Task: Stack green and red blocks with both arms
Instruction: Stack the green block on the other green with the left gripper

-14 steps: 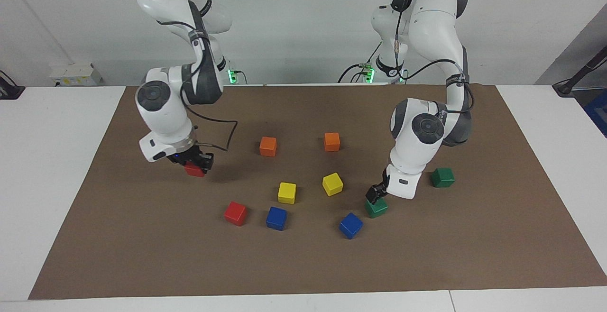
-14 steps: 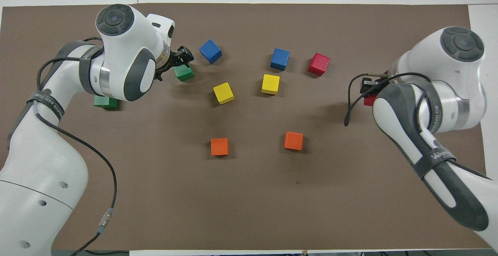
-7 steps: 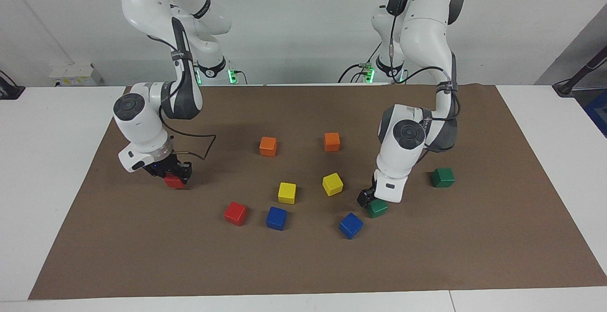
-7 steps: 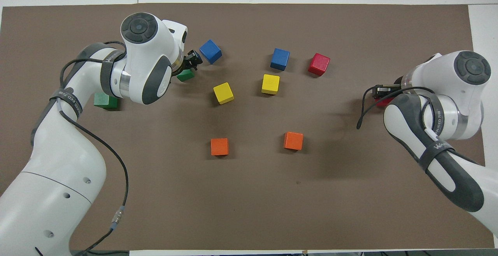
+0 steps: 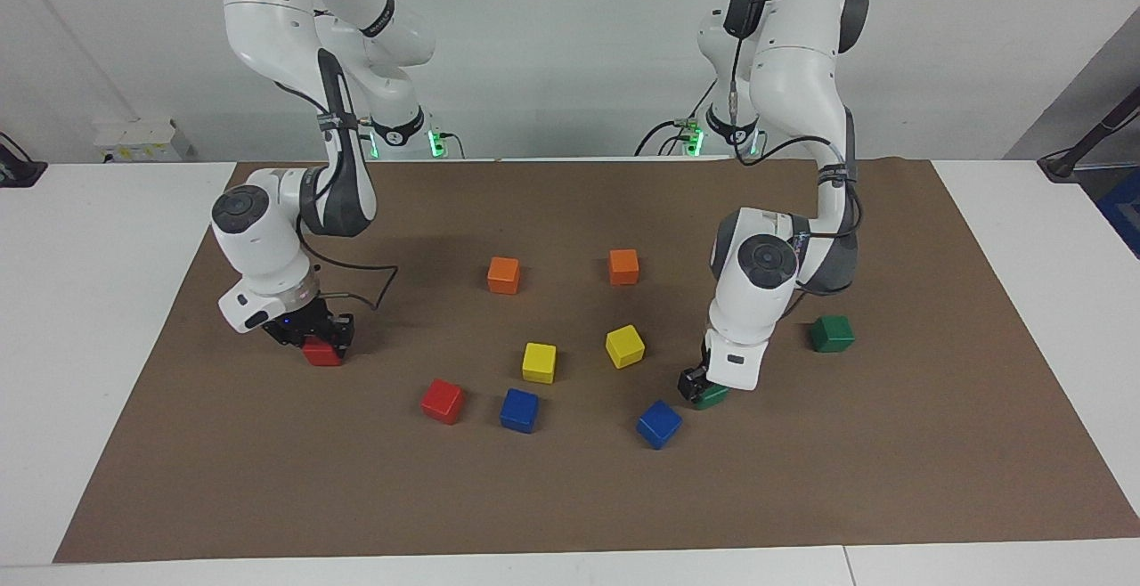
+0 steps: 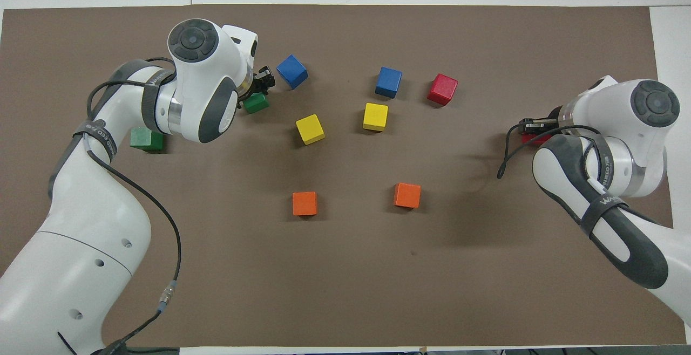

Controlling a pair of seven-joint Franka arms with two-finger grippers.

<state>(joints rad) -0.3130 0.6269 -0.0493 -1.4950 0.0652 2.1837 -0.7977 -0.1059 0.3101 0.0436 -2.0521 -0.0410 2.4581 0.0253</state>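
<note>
My right gripper [image 5: 319,341] is shut on a red block [image 5: 322,354] and holds it low, at or just above the brown mat [image 5: 267,479], toward the right arm's end; in the overhead view only an edge of this block [image 6: 534,139] shows by the gripper [image 6: 534,131]. The second red block [image 5: 443,401] lies on the mat beside a blue cube. My left gripper [image 5: 699,387] is down at a green block [image 5: 714,399], which shows partly under the wrist from overhead [image 6: 256,103]. The second green block [image 5: 831,334] lies nearer the left arm's end.
Two orange cubes [image 5: 503,274] [image 5: 623,266] lie nearer the robots. Two yellow cubes [image 5: 539,362] [image 5: 624,345] sit mid-mat. Two blue cubes [image 5: 519,410] [image 5: 659,423] lie farther out; one is close beside the left gripper's green block.
My right gripper has carried the red block toward the right arm's end and lowered it. My left gripper has come down onto the green block, which has stayed in place.
</note>
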